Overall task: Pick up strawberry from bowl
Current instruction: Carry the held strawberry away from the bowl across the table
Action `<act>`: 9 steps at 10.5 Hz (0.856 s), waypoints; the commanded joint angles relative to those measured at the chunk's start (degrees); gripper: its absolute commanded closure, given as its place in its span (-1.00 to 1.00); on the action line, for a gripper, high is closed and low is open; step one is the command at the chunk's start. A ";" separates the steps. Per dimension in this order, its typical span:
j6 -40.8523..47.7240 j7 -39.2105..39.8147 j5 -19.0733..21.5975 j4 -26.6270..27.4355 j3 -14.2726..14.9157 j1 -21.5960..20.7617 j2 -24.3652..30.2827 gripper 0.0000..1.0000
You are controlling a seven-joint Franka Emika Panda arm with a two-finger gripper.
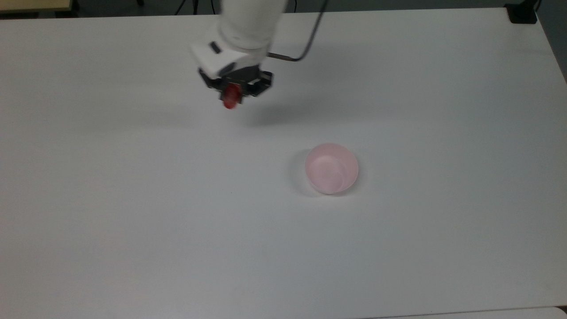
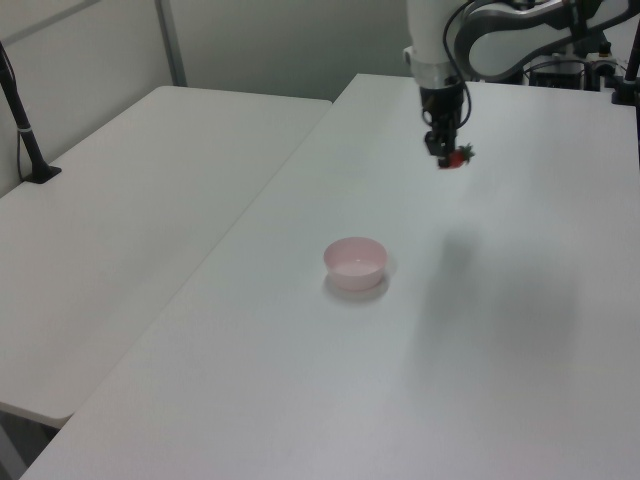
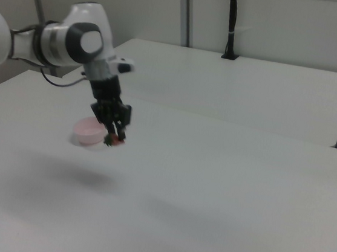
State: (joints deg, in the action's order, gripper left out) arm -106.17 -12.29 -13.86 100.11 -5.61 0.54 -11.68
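Strawberry (image 1: 231,97) first, since it sits furthest toward the top view's left: I have it pinched in the tool (image 1: 233,91), whose two black fingers are closed against its sides, so the red body lies roughly level between them with the tip pointing sideways. In the left view the green cap sticks out sideways from the tool (image 2: 445,152), which tells me the grip is across the fruit's middle rather than on the leaves; I judge that a sounder hold for a glossy, slippery skin. The fruit hangs high above the tabletop (image 1: 133,212), touching nothing but the fingers, with a soft shadow below.

Moving toward the top view's right, the bowl (image 1: 331,168) stands upright on the tabletop, well apart from the tool, with nothing inside it. In the right view the strawberry (image 3: 114,138) looks as if it were just beside the bowl (image 3: 88,132), but I read that as line of sight only.

By my judgement the pick is done; what matters next is holding pressure steady so the fruit does not slip.
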 commanded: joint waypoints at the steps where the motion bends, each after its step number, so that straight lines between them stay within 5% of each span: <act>1: -0.35 12.95 0.41 10.08 -0.28 6.04 5.08 0.44; 5: -7.11 13.79 1.29 18.71 -0.28 5.45 6.49 0.44; 8: -10.19 5.54 1.47 20.21 -0.28 0.97 3.60 0.43; 9: -10.19 5.52 1.47 20.56 -0.28 0.61 3.50 0.26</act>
State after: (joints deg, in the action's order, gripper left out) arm -114.43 -4.30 -13.25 118.52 -6.23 3.06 -8.56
